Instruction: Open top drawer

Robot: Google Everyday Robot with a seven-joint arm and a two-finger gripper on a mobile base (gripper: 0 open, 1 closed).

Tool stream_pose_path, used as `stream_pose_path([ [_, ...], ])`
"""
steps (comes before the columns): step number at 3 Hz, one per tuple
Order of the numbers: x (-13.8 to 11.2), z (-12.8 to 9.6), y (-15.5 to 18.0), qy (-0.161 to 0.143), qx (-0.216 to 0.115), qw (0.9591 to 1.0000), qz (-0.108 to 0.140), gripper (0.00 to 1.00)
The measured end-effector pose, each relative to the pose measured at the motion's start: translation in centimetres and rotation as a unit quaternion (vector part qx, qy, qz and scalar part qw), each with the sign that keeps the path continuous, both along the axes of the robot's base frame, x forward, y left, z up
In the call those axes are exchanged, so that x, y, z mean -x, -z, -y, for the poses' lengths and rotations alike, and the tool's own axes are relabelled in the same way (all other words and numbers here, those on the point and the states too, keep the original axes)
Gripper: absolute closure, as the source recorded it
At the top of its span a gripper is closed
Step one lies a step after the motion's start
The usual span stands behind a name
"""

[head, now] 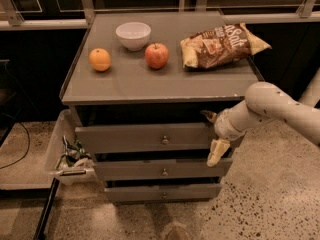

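Observation:
The top drawer (125, 137) is the wide grey front just under the cabinet top, with a small round metal knob (164, 140) at its centre. My gripper (211, 134) is at the right end of this drawer front, to the right of the knob and apart from it. It is open, with one finger (207, 115) at the drawer's upper edge and the other finger (216, 153) hanging below its lower edge. It holds nothing.
Two narrower grey drawers (162, 169) sit below. On the cabinet top (125, 84) are an orange (100, 59), a white bowl (133, 35), a red apple (156, 55) and a chip bag (222, 45). A white bin (65, 154) stands at the left on the speckled floor.

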State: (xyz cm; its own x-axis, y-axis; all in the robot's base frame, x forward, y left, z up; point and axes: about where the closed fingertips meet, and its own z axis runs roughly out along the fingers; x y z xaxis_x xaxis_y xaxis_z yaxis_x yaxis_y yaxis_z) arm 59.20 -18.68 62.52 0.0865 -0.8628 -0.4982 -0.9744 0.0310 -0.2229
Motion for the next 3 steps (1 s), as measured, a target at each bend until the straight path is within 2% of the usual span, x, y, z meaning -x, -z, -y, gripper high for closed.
stream_pose_path([
  [1,0.01,0.0,-0.09,0.0,0.0,1.0,0.0,0.16],
  [3,-0.09,0.0,-0.97,0.0,0.0,1.0,0.0,0.62],
])
